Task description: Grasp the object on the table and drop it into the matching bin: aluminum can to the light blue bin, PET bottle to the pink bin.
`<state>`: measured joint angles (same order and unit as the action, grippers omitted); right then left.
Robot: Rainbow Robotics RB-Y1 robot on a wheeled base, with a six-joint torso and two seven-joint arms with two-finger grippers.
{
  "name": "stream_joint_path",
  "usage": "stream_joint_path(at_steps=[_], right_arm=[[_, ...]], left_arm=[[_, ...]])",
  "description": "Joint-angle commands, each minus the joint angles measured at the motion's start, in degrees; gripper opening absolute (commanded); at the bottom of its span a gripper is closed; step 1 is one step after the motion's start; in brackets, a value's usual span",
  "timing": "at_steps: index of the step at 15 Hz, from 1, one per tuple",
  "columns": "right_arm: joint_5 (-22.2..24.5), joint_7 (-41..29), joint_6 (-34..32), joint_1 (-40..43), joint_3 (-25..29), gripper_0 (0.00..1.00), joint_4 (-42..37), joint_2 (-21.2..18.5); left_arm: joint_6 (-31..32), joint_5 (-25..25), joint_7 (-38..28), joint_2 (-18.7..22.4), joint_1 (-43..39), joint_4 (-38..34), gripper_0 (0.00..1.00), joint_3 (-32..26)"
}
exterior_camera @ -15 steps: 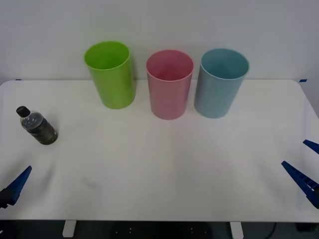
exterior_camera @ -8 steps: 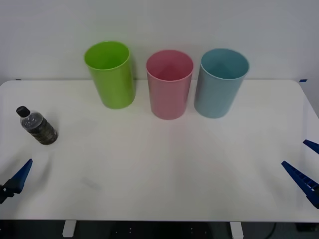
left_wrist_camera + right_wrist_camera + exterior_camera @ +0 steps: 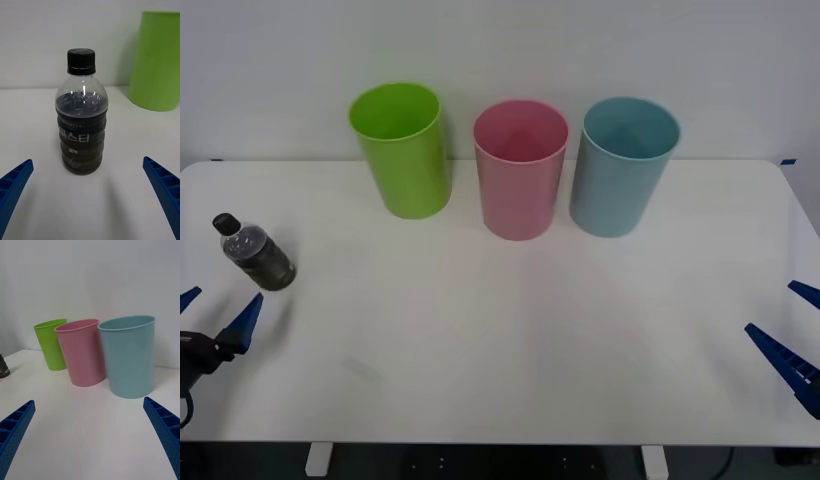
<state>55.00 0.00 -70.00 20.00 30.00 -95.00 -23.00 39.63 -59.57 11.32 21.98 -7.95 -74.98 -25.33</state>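
My left gripper [image 3: 218, 318], fingers spread, sits just short of the upright PET bottle [image 3: 256, 255] near the table's [image 3: 500, 330] left edge; a clumsy close could topple it. Right gripper [image 3: 792, 335] waits open.

My left gripper [image 3: 218, 318] sits at the front view's edge near the PET bottle [image 3: 256, 254], one fingertip cut off there. My right gripper [image 3: 792, 335] is clipped by the opposite edge, far from the bottle, so I see just the ends of its blue fingers [image 3: 778, 352]. From my right wrist, the bottle [image 3: 3, 367] shows as a sliver beside the lime green bin [image 3: 51, 344], its cap out of the picture. From my left wrist, that green bin [image 3: 158, 60] behind the bottle [image 3: 81, 114] loses its right side. The smaller label print is too small to read.
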Motion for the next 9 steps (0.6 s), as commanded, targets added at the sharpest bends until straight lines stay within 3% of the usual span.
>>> stream_joint_path(at_steps=[1,9], right_arm=[[0.00,0.00,0.00,0.00,0.00,1.00,0.00,0.00],[0.00,0.00,0.00,0.00,0.00,1.00,0.00,0.00]], left_arm=[[-0.96,-0.29,0.45,-0.01,3.03,2.56,1.00,0.72],[-2.54,-6.09,0.98,-0.01,12.43,10.29,1.00,0.02]])
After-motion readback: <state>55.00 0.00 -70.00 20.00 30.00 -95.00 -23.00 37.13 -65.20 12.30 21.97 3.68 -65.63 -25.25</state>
